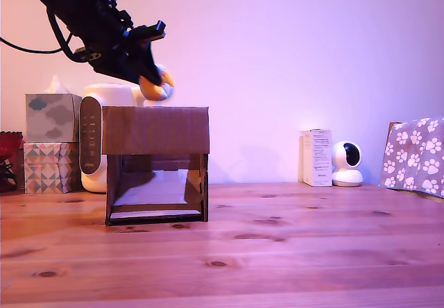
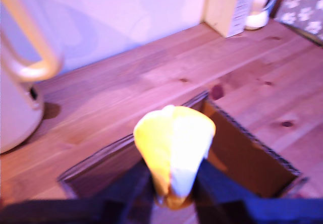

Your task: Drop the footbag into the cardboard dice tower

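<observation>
- Clamped on the footbag (image 1: 155, 86), the claw (image 1: 154, 80) hangs in the exterior view just above the top edge of the cardboard dice tower (image 1: 156, 130), near the middle of the plain upper band, with the arm slanting down from the exterior view's upper left.
- In that view the tower stands on the wooden desk (image 1: 291, 252), its opening facing the camera; a white appliance (image 1: 97, 138) sits just behind it on the exterior view's left, with stacked patterned tissue boxes (image 1: 50, 141) further left.
- Well apart on the exterior view's right are a small white carton (image 1: 318, 157), a round white camera (image 1: 346, 164) and a paw-print cloth (image 1: 415, 154).
- From the wrist view, the footbag (image 2: 174, 151) shows yellow and white panels pinched between the claw's dark fingers (image 2: 128, 188), hanging over the tower's open top (image 2: 242, 156).
- The ball appears to sit near the shaft's long wall (image 2: 96, 158) rather than squarely over the middle, though the blur makes this hard to judge.
- Risk, as I judge it: if released this close to the rim, the soft bag could land on the cardboard edge and roll off outside, behind the tower toward the appliance.
- A soft bag may also cling to one finger on opening and fall skewed; lowering too far could knock the light tower.
</observation>
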